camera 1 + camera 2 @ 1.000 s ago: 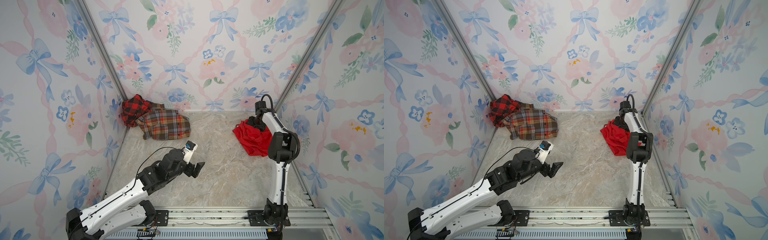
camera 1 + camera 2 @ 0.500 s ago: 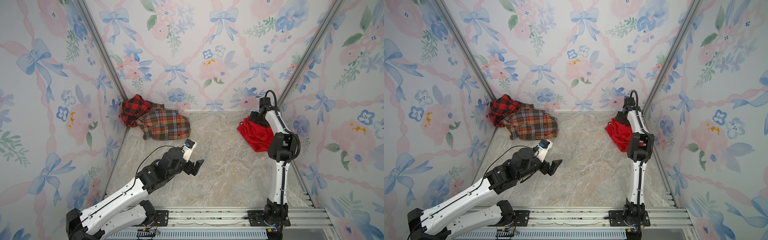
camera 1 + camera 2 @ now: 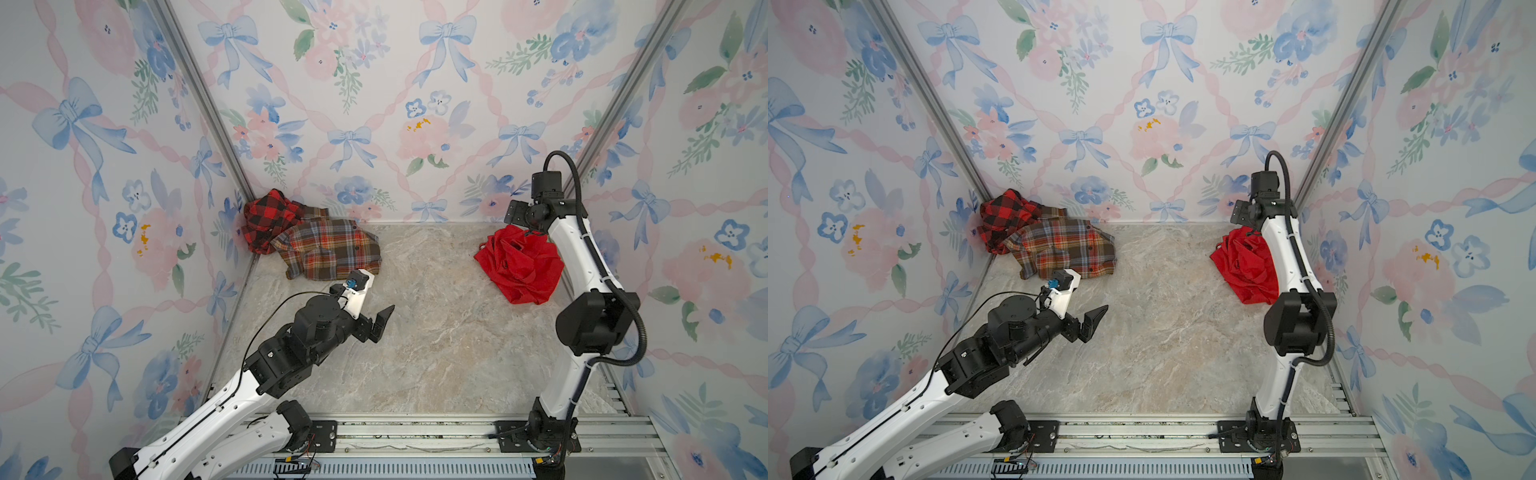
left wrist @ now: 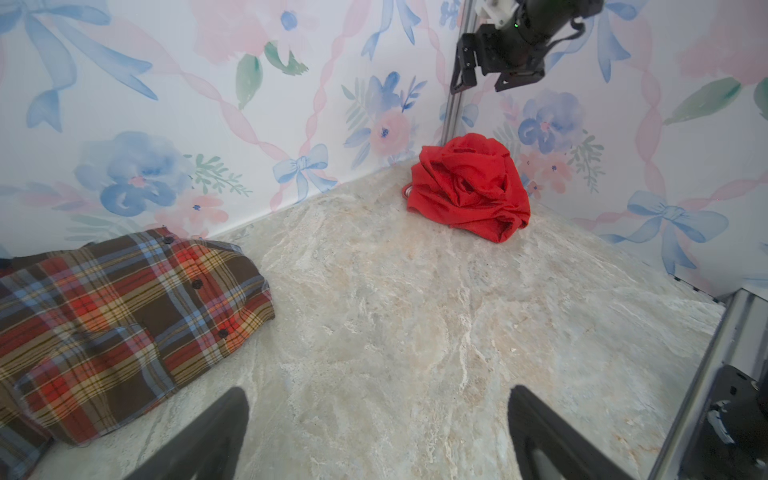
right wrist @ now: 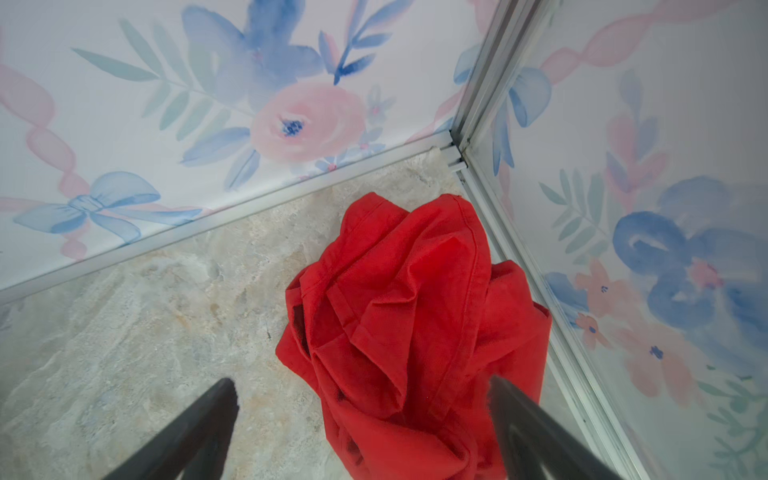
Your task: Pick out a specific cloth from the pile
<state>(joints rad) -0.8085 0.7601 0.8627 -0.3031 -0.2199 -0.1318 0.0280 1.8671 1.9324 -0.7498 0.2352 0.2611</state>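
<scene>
The cloth (image 3: 519,266) lies crumpled on the marbled tabletop (image 3: 436,340) in the far right corner, close against the right wall and well apart from the pile (image 3: 316,245) in the far left corner. The right gripper (image 4: 480,85) hangs above the cloth with its jaws spread wide, clear of the fabric and holding nothing. The left gripper (image 3: 381,324) hovers over bare tabletop, near the front edge of the plaid shirt (image 4: 124,316), jaws likewise spread wide and empty. The checked cloth (image 3: 268,218) sits partly under the shirt.
</scene>
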